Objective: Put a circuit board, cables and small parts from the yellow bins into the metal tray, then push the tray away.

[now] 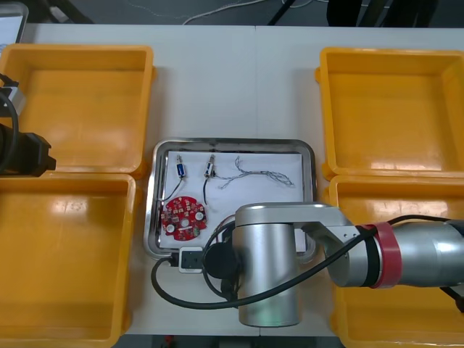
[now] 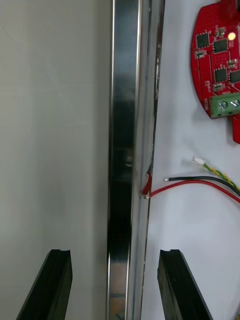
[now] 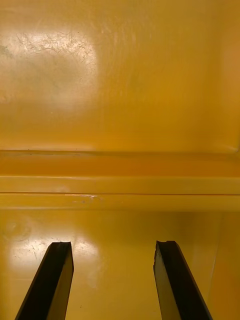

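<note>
At the table's (image 1: pixel 232 80) far left, my left gripper (image 3: pixel 112 245) hangs parked over the meeting rims of the two left yellow bins (image 1: pixel 80 109). Its fingers are apart with nothing between them. Both bins look bare inside, which suggests picking is finished.

Centre: metal tray (image 1: pixel 232 143), white inside. Contents, left to right:
- Round red circuit board (image 1: pixel 183 216) in the near-left corner.
- Two small metal parts (image 1: pixel 179 167) along the far side.
- Pale twisted cable (image 1: pixel 261 174) beside them, toward the far right.
- Red and yellow cable (image 2: pixel 200 182) near the board, one red end touching the tray's near wall.

My right gripper (image 2: pixel 115 252) sits at the tray's near rim. Its fingers are spread and straddle the rim, one over the table and one over the white floor, holding nothing. Judgement: this placement serves the push, with the rim caught between the fingers so the tray cannot slide sideways. Loading looks complete; the push is not yet made.

Right: two right yellow bins (image 1: pixel 391 109), bare as far as I can see.

Writing: none legible. The board's chips show no readable marking.
</note>
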### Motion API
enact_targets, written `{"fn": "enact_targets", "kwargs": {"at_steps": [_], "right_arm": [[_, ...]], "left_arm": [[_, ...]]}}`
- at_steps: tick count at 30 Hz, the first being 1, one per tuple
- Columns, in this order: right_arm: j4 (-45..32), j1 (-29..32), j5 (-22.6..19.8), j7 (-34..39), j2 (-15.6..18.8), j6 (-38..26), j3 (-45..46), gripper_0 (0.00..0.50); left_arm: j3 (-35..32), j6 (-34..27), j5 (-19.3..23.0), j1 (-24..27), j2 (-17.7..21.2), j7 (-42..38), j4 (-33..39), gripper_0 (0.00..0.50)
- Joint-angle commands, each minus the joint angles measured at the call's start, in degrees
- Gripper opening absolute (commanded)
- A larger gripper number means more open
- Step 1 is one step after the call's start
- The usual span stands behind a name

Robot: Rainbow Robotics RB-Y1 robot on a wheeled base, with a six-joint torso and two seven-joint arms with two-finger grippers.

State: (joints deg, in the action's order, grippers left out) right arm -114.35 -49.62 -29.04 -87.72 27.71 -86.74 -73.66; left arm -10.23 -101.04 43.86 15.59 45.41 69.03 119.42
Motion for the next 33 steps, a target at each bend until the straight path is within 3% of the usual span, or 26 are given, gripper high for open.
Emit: {"fn": "enact_targets", "kwargs": {"at_steps": [1, 12, 13, 14, 15, 17, 20, 24, 25, 29, 33], "right_arm": [[0.7, -1.79, 1.09, -0.52, -2.75, 0.61, -1.22, 0.5], [0.97, -1.79, 1.71, -0.61, -2.49, 0.52, -1.75, 0.485], [0.97, -1.79, 1.8, -0.61, -2.49, 0.52, -1.75, 0.45], [0.97, -1.79, 1.8, -0.61, -2.49, 0.52, -1.75, 0.45], [0.97, -1.79, 1.88, -0.79, -2.4, 0.52, -1.84, 0.405], [1.14, -1.79, 1.88, -0.87, -2.4, 0.61, -1.75, 0.397], [1.49, -1.7, 1.97, -1.05, -2.4, 0.61, -1.84, 0.288], [2.11, -1.79, 1.97, -1.22, -2.4, 0.87, -1.93, 0.242], [2.55, -1.79, 1.88, -1.14, -2.4, 1.05, -1.93, 0.137], [2.9, -1.97, 1.97, -0.96, -2.13, 1.14, -1.93, 0.007], [2.9, -2.85, 2.06, -1.22, -1.78, 1.14, -1.93, 0.0]], "left_arm": [[-1.73, 0.58, -0.27, -0.65, 2.49, 0.76, 1.87, 0.472], [-1.73, 0.58, -0.27, -0.65, 2.49, 0.76, 1.87, 0.473], [-1.73, 0.58, -0.27, -0.65, 2.49, 0.76, 1.87, 0.472], [-1.73, 0.58, -0.27, -0.65, 2.49, 0.76, 1.87, 0.472], [-1.73, 0.58, -0.27, -0.65, 2.49, 0.76, 1.87, 0.474], [-1.73, 0.58, -0.27, -0.65, 2.49, 0.76, 1.87, 0.474], [-1.73, 0.58, -0.27, -0.65, 2.49, 0.76, 1.87, 0.473], [-1.73, 0.58, -0.27, -0.65, 2.49, 0.76, 1.87, 0.475], [-1.73, 0.58, -0.27, -0.65, 2.49, 0.76, 1.87, 0.472], [-1.73, 0.58, -0.27, -0.65, 2.49, 0.76, 1.87, 0.472], [-1.73, 0.58, -0.27, -0.65, 2.49, 0.76, 1.87, 0.471]]}}
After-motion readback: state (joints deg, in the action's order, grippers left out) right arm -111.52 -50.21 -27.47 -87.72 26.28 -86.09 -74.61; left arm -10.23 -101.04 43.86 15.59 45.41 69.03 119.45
